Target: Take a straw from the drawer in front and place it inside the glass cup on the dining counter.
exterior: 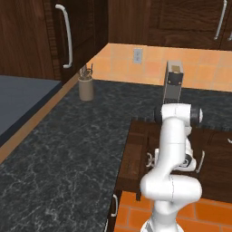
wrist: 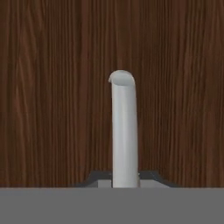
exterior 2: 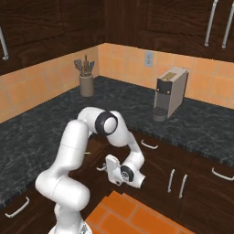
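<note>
I have the pincer [wrist: 124,179] pressed together on the drawer's handle [wrist: 124,131]. In the hand view the curved silver bar rises straight up from between the two dark finger tips [wrist: 94,178], which sit against it on either side. The drawer [wrist: 52,109] is directly ahead of the pincer, its dark brown wood-grain front spreading out behind the handle on all sides. From these angles I cannot tell whether the drawer has come out at all. In the right base view the arm folds down low in front of the cabinets, with the hand tucked under the edge of the black speckled surface [exterior 2: 41,123]. That surface runs above the pincer and wraps around the corner. On it, well beyond the pincer and off to its right, stands a grey coffee machine [exterior 2: 170,93] against the orange tiled wall. A utensil holder [exterior 2: 86,82] with tools sticking out of it sits far back, up and to the left of the pincer. Further cabinet fronts with their own silver handles [exterior 2: 177,182] lie to the pincer's right, and orange floor tiles [exterior 2: 123,215] show below it.
</note>
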Robot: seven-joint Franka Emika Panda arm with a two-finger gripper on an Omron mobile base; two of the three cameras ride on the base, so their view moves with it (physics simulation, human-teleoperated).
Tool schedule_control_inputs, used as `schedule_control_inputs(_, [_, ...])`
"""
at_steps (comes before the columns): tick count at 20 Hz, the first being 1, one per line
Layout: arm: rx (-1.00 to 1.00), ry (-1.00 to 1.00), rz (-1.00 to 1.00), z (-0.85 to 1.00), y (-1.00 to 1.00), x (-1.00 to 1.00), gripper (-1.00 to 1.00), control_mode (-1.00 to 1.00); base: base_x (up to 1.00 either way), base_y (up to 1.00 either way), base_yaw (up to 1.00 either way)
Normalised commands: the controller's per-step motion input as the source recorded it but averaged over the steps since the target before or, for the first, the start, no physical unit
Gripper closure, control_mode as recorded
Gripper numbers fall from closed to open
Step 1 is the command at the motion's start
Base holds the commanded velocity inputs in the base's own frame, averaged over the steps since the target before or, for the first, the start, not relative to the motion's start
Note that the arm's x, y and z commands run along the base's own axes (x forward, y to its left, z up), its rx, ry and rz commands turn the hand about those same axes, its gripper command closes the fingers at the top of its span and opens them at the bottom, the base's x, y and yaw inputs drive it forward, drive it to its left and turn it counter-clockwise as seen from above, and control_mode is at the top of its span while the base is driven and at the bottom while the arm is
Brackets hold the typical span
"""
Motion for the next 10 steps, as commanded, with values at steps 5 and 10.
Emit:
schedule_control_inputs(5, [0.0,0.05,0.0,0.0,-1.0,-0.46,1.0,-1.0,0.0,0.0,0.0])
schedule_control_inputs(10, [0.0,0.06,0.0,0.0,-1.0,-0.37,1.0,-1.0,0.0,0.0,0.0])
